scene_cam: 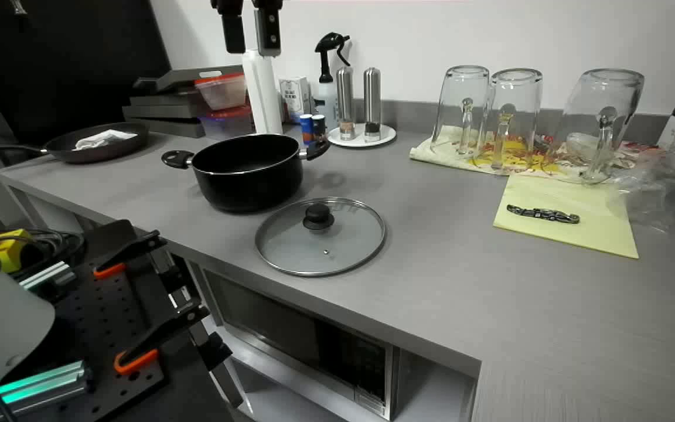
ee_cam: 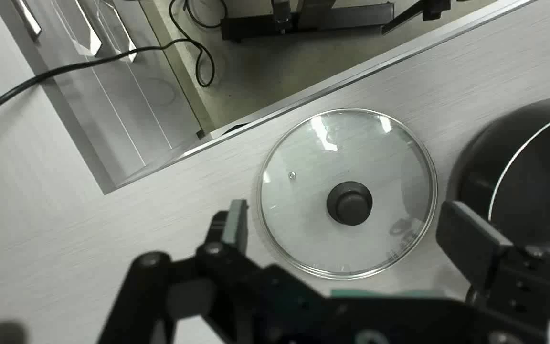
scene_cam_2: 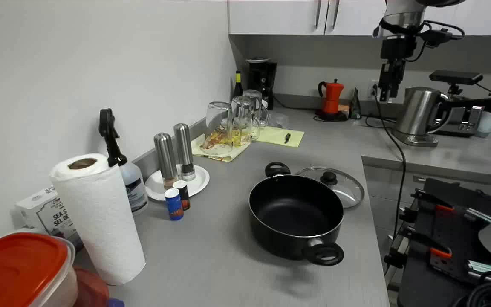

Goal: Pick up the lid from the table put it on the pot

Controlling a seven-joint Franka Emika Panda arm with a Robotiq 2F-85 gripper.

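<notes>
The clear glass lid (scene_cam: 346, 246) with metal rim and black knob lies flat, knob up, on the grey table (scene_cam: 443, 281). It also shows in an exterior view (scene_cam_2: 350, 189), partly behind the pot, and whole in the wrist view (ee_cam: 311, 229). The black pot (scene_cam: 249, 190) stands upright and uncovered beside the lid; it also shows in an exterior view (scene_cam_2: 288, 241) and at the wrist view's right edge (ee_cam: 480, 153). My gripper (scene_cam: 251, 50) is open, empty and well above the table, also in an exterior view (scene_cam_2: 387, 94). In the wrist view its fingers (ee_cam: 344, 208) appear either side of the lid.
Salt and pepper mills (scene_cam: 372, 99) stand on a white plate (scene_cam_2: 200, 183) by the wall. A paper towel roll (scene_cam_2: 100, 221) and spray bottle (scene_cam_2: 132, 183) are near them. Glass mugs (scene_cam: 510, 117) stand on a cloth. The table's front edge (scene_cam: 337, 310) runs close to the lid.
</notes>
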